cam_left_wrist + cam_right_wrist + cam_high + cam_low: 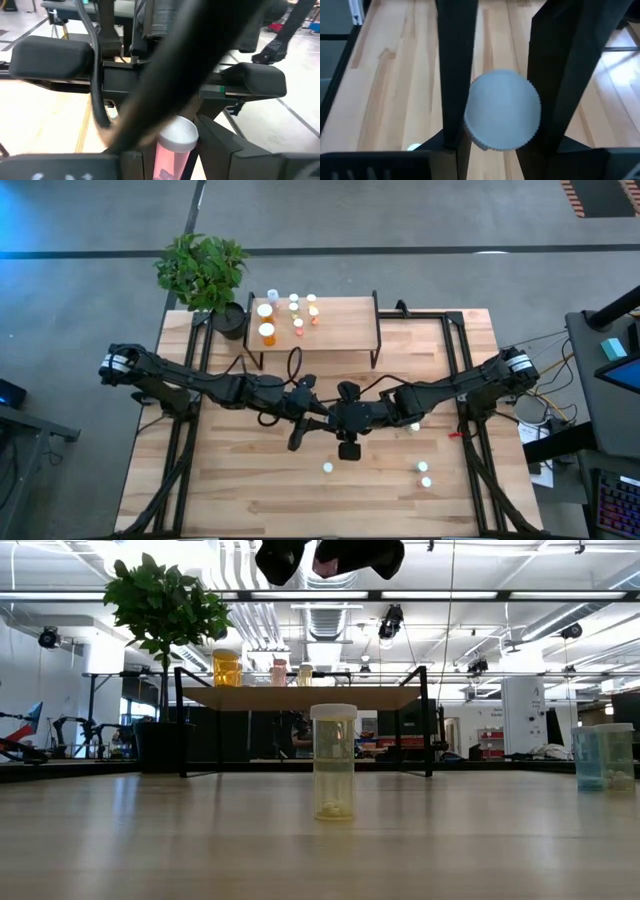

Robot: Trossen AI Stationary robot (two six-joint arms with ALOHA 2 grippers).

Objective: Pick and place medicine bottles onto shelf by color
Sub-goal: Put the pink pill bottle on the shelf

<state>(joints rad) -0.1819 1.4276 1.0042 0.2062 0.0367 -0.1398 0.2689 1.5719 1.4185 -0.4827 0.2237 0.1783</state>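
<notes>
Seven bottles stand on the shelf (340, 330); four wait around five o'clock. Both the left gripper (165, 155) and right gripper (502, 120) clamp one pink bottle (167, 155).

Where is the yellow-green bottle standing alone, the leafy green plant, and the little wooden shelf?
Yellow-green pill bottle (333, 765): low view, its clear body.
Leafy green potted plant (202, 268): high view, its leaves.
Small light-wood shelf (345, 330): high view, bare board.

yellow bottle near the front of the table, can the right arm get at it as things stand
Probably not yet. The right pincer is shut on a white-capped bottle, with the left pincer on that pink bottle too. The yellow bottle itself stands alone and unblocked.
</notes>
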